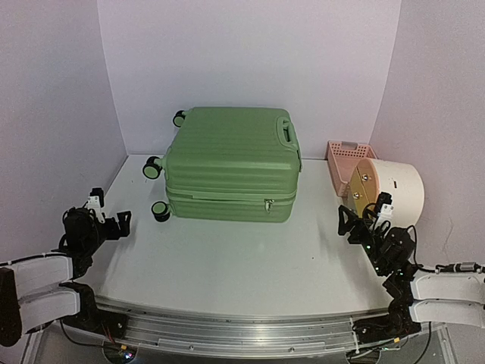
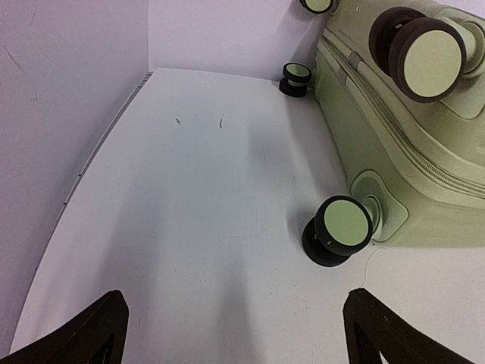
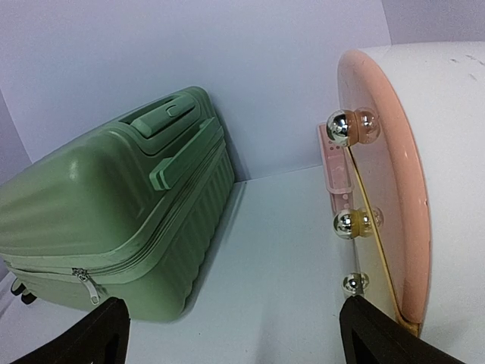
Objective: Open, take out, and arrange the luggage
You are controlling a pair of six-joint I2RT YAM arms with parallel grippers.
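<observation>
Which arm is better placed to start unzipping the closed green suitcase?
Likely right: the zipper pull on the light-green ribbed hard-shell suitcase faces the right gripper; the left gripper faces its wheels.

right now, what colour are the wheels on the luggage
The wheels are black with pale green faces, clearest in the left wrist view.

The luggage shows a ribbed, satin-matt hard plastic shell, its wheels smooth pale-green discs rimmed in dull black. A smooth cream drum carries mirror-bright metal knobs; the pink basket looks moulded plastic; the white table is matt, lightly scuffed.
</observation>
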